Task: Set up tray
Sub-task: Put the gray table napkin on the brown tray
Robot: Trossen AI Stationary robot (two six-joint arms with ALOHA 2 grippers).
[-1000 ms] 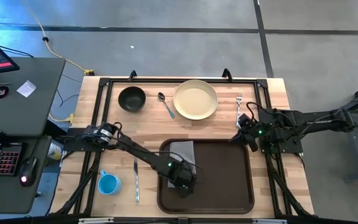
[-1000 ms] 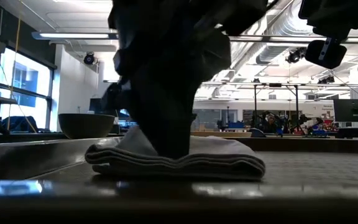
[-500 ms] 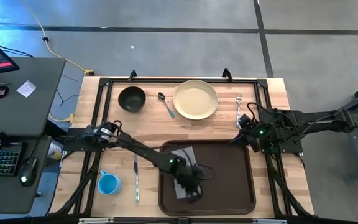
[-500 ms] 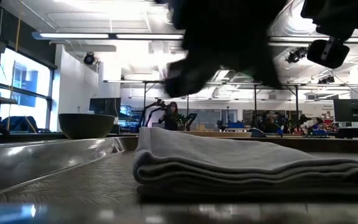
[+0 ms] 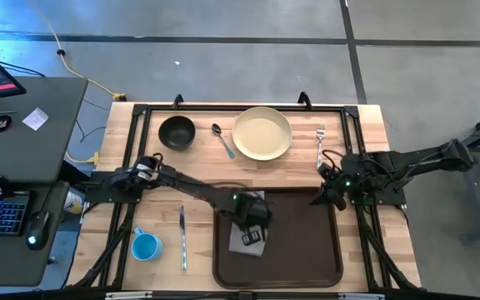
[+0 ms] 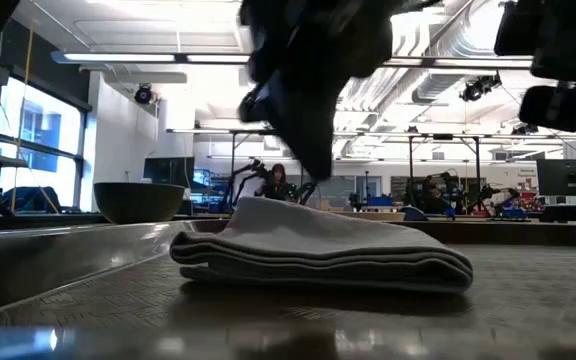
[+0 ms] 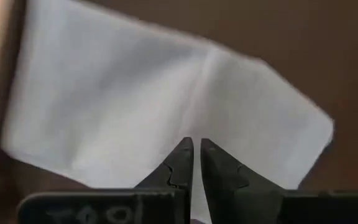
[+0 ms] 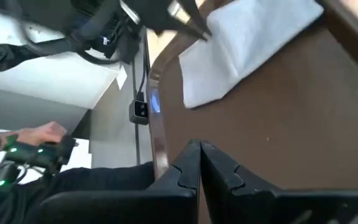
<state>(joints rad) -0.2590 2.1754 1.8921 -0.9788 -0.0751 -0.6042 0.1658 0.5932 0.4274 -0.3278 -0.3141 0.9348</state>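
Observation:
The dark brown tray (image 5: 307,250) lies at the table's near middle. A folded grey napkin (image 5: 244,242) rests flat and askew on the tray's left half. My left gripper (image 7: 197,146) hangs over the napkin (image 7: 135,106), pointing steeply down, fingers slightly parted with nothing between them. In the low view its tip (image 6: 316,172) shows above the napkin's top (image 6: 318,260). My right gripper (image 8: 199,146) is shut and hovers over the tray's far right corner (image 5: 332,200).
Along the far edge stand a black bowl (image 5: 177,132), a spoon (image 5: 222,140), a yellow plate (image 5: 262,133) and a fork (image 5: 320,142). A blue cup (image 5: 146,247) and a knife (image 5: 182,242) lie left of the tray. The tray's right half is bare.
My left gripper was down on the napkin. It has since risen off it, moved toward the table's far edge and rolled at the wrist. The napkin has slid from the tray's far left corner toward the near side and turned askew.

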